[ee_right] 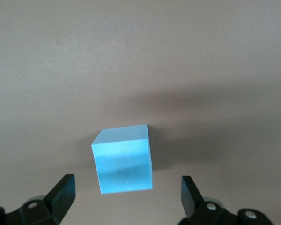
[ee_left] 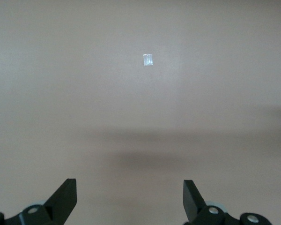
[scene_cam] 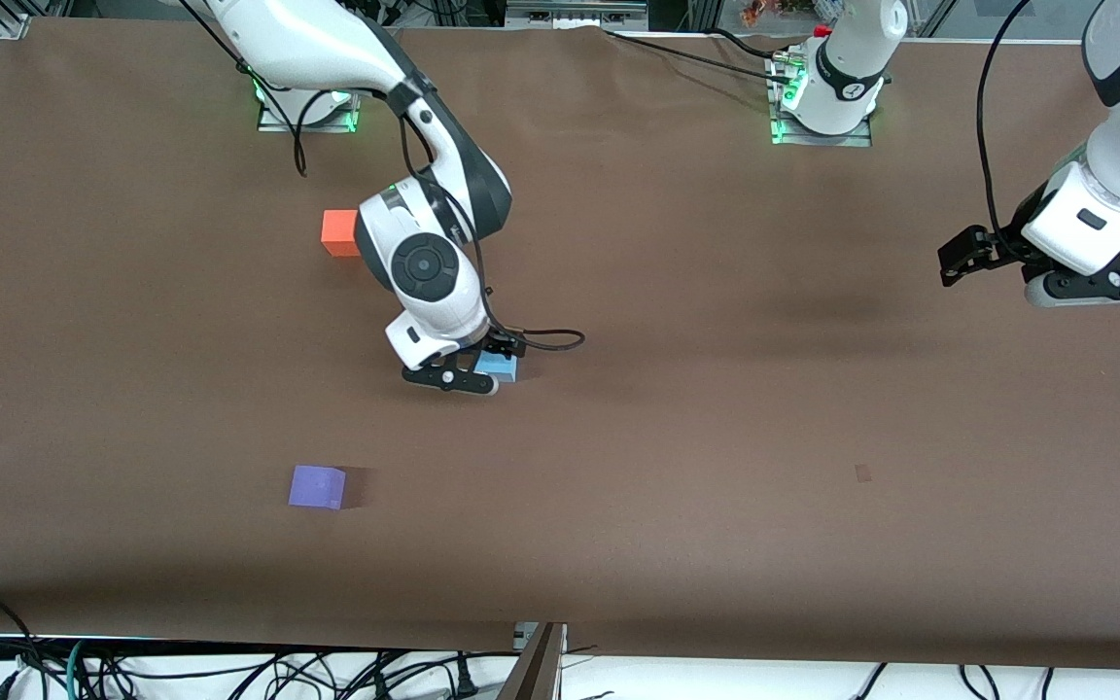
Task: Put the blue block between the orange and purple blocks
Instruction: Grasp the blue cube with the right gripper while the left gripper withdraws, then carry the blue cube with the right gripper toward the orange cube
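The blue block (scene_cam: 503, 368) (ee_right: 124, 161) rests on the brown table near its middle. My right gripper (scene_cam: 455, 380) (ee_right: 127, 183) hovers low over it, open, its fingertips (ee_right: 65, 187) wide apart on either side and not touching it. The orange block (scene_cam: 338, 233) lies farther from the front camera, partly hidden by the right arm. The purple block (scene_cam: 317, 486) lies nearer to the front camera, toward the right arm's end. My left gripper (scene_cam: 1102, 290) (ee_left: 130, 187) waits up in the air, open and empty, over the left arm's end of the table.
A small pale square mark (scene_cam: 862, 472) (ee_left: 148, 60) shows on the table (scene_cam: 677, 292) toward the left arm's end. Cables hang below the table's edge nearest the front camera. The arm bases stand along the edge farthest from that camera.
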`<action>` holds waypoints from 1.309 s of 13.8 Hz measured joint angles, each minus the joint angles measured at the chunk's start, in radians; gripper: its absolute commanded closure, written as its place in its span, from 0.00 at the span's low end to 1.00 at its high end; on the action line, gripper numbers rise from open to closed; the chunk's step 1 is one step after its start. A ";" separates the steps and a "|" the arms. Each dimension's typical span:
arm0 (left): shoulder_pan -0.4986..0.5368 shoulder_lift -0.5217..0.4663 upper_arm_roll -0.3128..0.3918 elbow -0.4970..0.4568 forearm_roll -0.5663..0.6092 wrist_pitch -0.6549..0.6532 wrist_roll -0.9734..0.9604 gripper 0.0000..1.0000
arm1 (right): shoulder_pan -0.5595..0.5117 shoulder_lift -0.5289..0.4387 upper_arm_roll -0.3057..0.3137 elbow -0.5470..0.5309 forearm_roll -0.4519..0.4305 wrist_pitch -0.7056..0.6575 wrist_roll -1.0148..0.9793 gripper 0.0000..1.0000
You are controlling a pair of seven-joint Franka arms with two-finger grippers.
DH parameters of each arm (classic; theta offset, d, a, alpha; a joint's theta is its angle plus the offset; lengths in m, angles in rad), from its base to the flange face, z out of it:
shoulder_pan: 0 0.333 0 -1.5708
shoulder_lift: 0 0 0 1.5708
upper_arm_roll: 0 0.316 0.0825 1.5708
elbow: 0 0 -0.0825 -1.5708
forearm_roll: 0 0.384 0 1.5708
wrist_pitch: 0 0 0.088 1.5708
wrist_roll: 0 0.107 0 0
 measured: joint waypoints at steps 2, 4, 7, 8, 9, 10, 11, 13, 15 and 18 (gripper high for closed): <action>0.000 0.004 0.000 -0.018 0.000 0.020 0.000 0.00 | 0.010 0.025 0.000 -0.003 0.000 0.031 0.045 0.00; 0.000 0.010 -0.001 -0.020 0.000 0.030 0.000 0.00 | 0.024 0.033 0.000 -0.018 0.000 0.064 0.095 0.00; 0.001 0.013 -0.001 -0.003 0.000 0.032 0.000 0.00 | 0.033 0.034 0.000 -0.059 0.000 0.114 0.118 0.00; 0.001 0.013 -0.001 0.013 0.000 0.028 0.000 0.00 | 0.034 0.034 0.000 -0.076 0.000 0.135 0.119 0.00; 0.001 0.014 -0.001 0.036 0.000 0.009 0.000 0.00 | 0.034 0.034 -0.001 -0.091 -0.001 0.151 0.119 0.00; 0.001 0.017 -0.002 0.065 0.000 -0.023 -0.001 0.00 | 0.034 0.034 -0.002 -0.102 -0.002 0.164 0.119 0.00; 0.001 0.023 -0.003 0.096 0.000 -0.053 -0.001 0.00 | 0.034 0.034 -0.002 -0.109 -0.002 0.170 0.119 0.00; 0.000 0.042 -0.005 0.157 0.000 -0.102 -0.001 0.00 | 0.036 0.034 -0.002 -0.114 -0.002 0.179 0.119 0.02; -0.002 0.059 -0.007 0.190 0.000 -0.120 0.000 0.00 | 0.037 0.039 -0.002 -0.117 -0.006 0.204 0.119 0.58; -0.013 0.072 -0.023 0.205 0.000 -0.127 0.000 0.00 | 0.037 0.049 -0.009 -0.117 -0.061 0.237 0.118 0.85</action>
